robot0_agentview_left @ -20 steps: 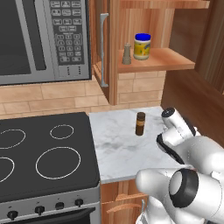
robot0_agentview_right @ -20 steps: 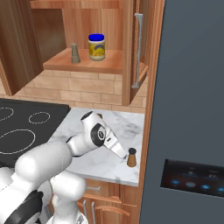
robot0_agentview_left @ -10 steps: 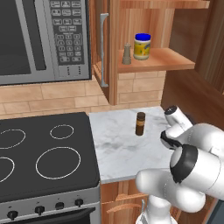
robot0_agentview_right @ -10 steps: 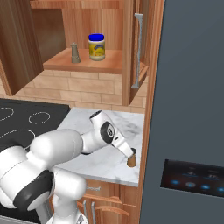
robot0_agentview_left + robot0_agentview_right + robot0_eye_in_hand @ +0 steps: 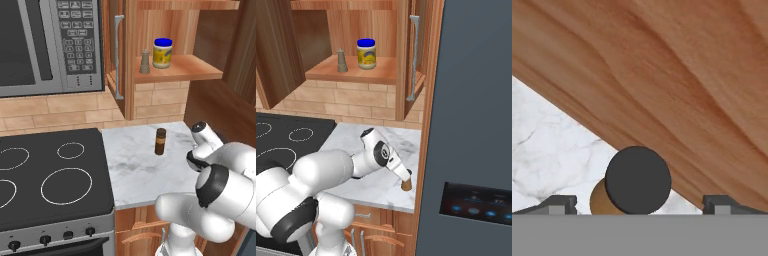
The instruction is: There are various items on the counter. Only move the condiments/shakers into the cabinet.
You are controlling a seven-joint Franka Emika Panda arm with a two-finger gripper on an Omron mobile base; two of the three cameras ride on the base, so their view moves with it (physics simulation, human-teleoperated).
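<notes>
In the hand view the tan shaker with dark top stands on the marbled counter, between the two fingertips of my gripper, which is open and not touching it. In the right base view my gripper hangs just above the same tan shaker, at the counter's front right corner. The yellow blue-lidded jar and the beige shaker stand on the cabinet shelf.
A dark brown dark-capped cylinder stands mid-counter. The cabinet door with its silver handle is swung open. The black stovetop lies left, with the microwave above it. A dark fridge and a wooden side panel close off the right.
My arm has swung right and forward, bringing the gripper from beside the tan shaker to directly over it. The jaws stayed open; nothing on the shelf or counter moved.
</notes>
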